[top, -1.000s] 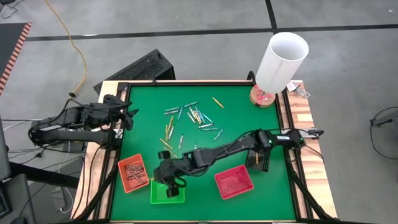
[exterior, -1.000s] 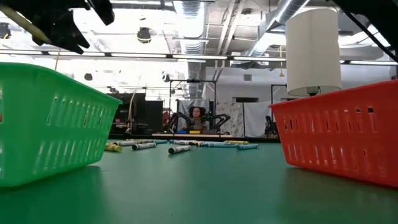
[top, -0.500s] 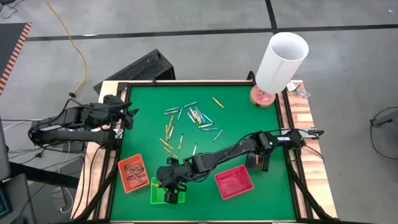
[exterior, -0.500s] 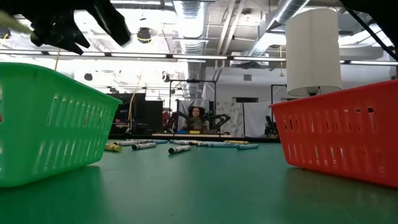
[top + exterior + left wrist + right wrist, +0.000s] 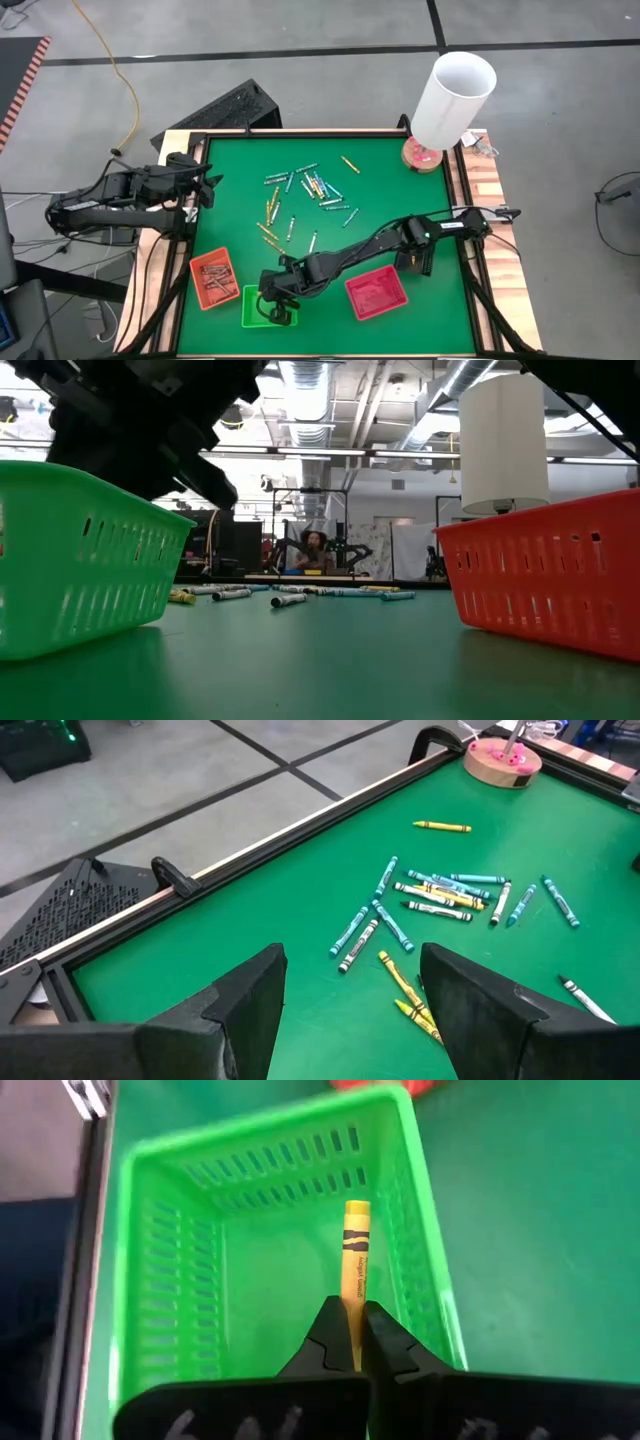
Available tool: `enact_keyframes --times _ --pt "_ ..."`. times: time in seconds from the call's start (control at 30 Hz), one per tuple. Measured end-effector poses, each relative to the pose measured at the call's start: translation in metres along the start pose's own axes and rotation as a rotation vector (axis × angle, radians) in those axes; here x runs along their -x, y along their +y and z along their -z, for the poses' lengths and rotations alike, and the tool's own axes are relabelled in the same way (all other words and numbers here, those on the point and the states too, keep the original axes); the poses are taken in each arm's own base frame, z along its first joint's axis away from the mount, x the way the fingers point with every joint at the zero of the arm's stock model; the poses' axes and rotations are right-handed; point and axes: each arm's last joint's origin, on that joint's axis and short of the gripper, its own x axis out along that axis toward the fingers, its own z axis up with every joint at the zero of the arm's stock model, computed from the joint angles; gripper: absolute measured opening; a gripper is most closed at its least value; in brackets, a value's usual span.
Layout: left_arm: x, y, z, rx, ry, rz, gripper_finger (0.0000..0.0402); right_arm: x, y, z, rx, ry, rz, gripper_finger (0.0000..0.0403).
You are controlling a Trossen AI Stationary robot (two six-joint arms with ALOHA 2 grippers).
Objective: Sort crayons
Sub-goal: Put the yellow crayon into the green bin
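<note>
My right gripper [image 5: 350, 1325] is shut on a yellow crayon [image 5: 355, 1255] over the inside of the green tray [image 5: 260, 1130], which stands near the table's front edge [image 5: 255, 318]. In the low view it shows as a dark mass [image 5: 150, 430] above that tray [image 5: 80, 550]. Several loose crayons [image 5: 305, 190] lie on the green mat at mid-table. My left gripper [image 5: 212, 186] waits open at the table's left edge, its fingers [image 5: 250, 1005] wide apart with nothing between them. My right gripper pinches the yellow crayon near its pointed end between its two fingertips. The fingers slant down from the table's right side, and the crayon runs on ahead in line with them. It points into the green tray; whether its flat end touches the tray floor, I cannot tell.
An orange tray [image 5: 213, 278] with reddish-brown crayons sits left of the green one, a red tray [image 5: 376, 293] to its right. A white cylinder [image 5: 453, 100] on a round wooden base stands at the far right corner. Bare mat lies between the trays and the crayon pile.
My right gripper has sunk toward the green tray and rolled about its own axis, still shut on the yellow crayon. In the low view it has come down from the upper left corner to just above the tray's rim.
</note>
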Motion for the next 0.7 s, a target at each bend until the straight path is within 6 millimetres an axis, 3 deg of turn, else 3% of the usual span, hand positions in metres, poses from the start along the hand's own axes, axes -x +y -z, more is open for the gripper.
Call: enact_keyframes --times 0.7 --pt "-0.0001 0.0 0.0 0.0 0.0 0.0 0.0223 -0.0015 -0.0045 0.003 -0.003 0.059 -0.022 0.0018"
